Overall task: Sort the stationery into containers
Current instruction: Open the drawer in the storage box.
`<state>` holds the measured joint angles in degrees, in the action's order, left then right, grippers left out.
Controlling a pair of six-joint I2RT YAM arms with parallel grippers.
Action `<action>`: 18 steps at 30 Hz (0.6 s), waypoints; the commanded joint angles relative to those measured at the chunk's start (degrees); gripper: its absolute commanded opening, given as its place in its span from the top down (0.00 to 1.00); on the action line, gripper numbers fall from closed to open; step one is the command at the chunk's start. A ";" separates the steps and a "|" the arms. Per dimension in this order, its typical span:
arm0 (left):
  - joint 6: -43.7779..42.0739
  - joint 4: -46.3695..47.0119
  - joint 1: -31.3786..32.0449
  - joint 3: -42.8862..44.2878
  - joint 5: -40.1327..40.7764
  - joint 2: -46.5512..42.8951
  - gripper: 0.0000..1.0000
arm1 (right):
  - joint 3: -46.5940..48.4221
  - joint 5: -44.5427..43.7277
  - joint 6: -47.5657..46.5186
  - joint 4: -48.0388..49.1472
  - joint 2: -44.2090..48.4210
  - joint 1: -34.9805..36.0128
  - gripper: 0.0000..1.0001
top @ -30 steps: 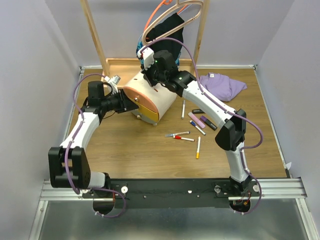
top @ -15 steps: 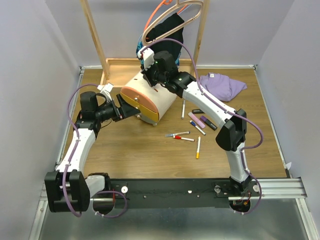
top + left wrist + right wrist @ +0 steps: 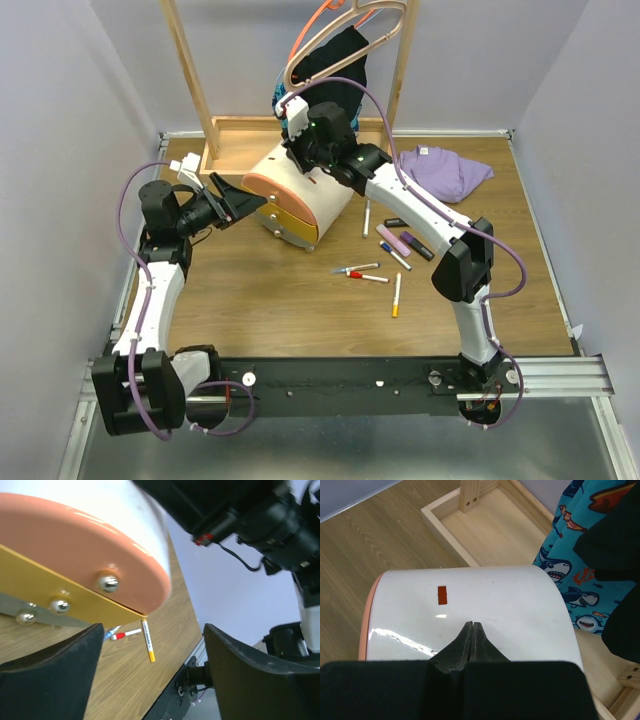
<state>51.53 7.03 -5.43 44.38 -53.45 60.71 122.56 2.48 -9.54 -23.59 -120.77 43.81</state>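
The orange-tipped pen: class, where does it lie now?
In the top view the orange-tipped pen lies right of centre, just on the near side of the red-capped pen.

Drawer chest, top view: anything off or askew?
The chest sits turned diagonally to the table edges, with the right end effector closed, tips at its top. Drawers look shut; no visible damage. Pens lie scattered beside it.

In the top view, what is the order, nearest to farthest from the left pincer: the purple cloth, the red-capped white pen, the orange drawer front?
1. The orange drawer front of the cream plastic chest, directly beside the left pincer.
2. The red-capped white pen, lying loose near the centre.
3. The purple cloth, far right corner.
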 commanded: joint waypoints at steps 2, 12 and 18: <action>1.55 1.23 -2.21 1.32 -0.43 4.24 0.20 | -2.15 0.86 -0.39 -10.51 -3.07 0.22 0.99; 7.70 7.38 -1.95 3.25 -4.55 11.62 0.32 | -1.54 0.59 -0.30 -10.33 -4.03 0.31 0.99; 9.91 9.67 -1.07 4.13 -5.35 15.14 0.40 | -0.48 0.51 -0.22 -10.16 -5.00 0.31 0.99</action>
<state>58.83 13.17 -7.31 46.50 -56.12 74.06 122.87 2.50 -9.56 -23.59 -121.05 43.81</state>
